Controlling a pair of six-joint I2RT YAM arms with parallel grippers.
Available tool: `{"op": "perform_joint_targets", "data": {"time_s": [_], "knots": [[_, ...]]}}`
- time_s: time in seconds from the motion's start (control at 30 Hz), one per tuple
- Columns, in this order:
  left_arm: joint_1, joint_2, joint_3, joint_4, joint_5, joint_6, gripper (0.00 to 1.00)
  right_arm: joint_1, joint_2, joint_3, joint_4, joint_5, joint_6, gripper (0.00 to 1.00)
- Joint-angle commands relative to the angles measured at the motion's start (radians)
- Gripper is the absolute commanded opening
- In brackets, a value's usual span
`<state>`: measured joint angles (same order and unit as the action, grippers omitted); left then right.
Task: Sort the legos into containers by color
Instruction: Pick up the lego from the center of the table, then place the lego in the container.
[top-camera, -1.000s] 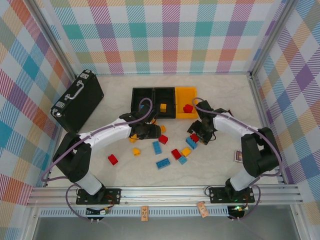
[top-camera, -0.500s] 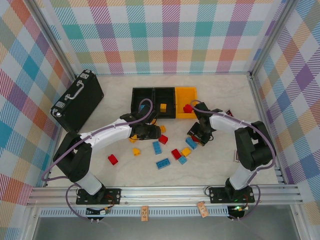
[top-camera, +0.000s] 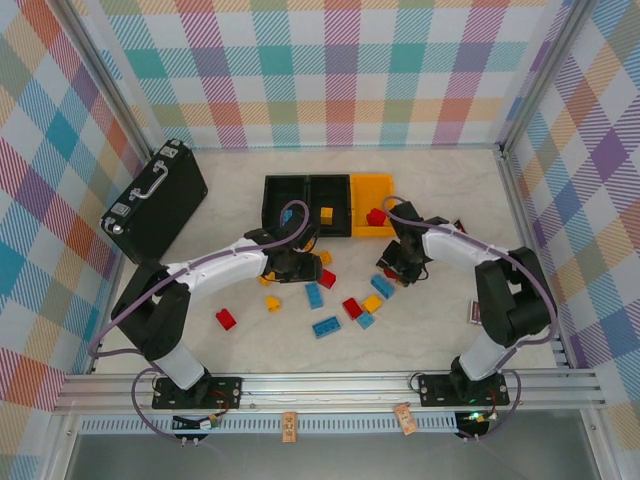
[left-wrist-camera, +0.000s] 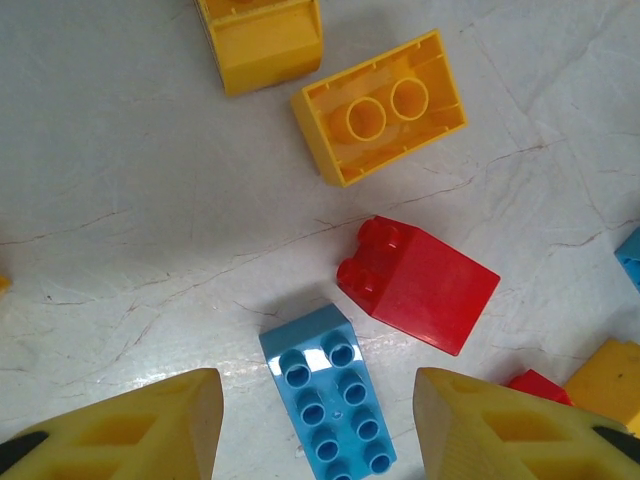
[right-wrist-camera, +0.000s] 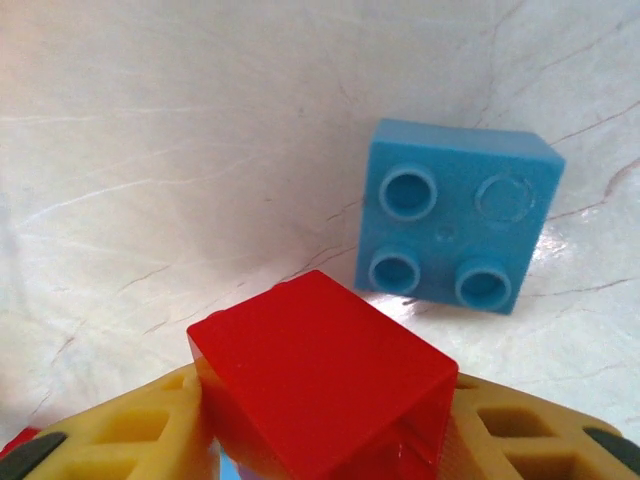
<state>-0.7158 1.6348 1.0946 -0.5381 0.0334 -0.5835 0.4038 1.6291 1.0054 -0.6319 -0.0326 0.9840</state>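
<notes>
Now, R hand (right-wrist-camera: 322, 425) clamped on red lego (right-wrist-camera: 310, 370), w/ four-stud blue lego (right-wrist-camera: 455, 215) just beyond on tabletop (right-wrist-camera: 150, 150); L hand (left-wrist-camera: 318, 420) fingers apart either side of long blue lego (left-wrist-camera: 325, 405) lying studs-up, upturned yellow lego (left-wrist-camera: 380, 108) nearby.

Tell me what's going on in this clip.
Two arms are sorting lego bricks by color. The right gripper is shut on a red brick. The left gripper is open, lined up over a blue brick on the table. Many loose bricks lie there, and the bins behind hold only a few.
</notes>
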Motion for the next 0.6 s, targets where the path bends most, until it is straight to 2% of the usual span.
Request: {"op": "perform_joint_targets", "data": {"time_s": [0.0, 0.23, 0.57], "knots": [[-0.013, 0.008, 0.02, 0.012, -0.009, -0.006, 0.53, -0.006, -0.074, 0.021, -0.037, 0.02, -0.04, 0.34], [-0.016, -0.007, 0.024, 0.021, -0.009, -0.018, 0.53, -0.017, -0.062, 0.155, -0.065, 0.039, -0.131, 0.34], [-0.029, -0.045, 0.001, 0.009, -0.029, -0.037, 0.53, -0.067, 0.236, 0.542, -0.094, -0.003, -0.217, 0.35]]}}
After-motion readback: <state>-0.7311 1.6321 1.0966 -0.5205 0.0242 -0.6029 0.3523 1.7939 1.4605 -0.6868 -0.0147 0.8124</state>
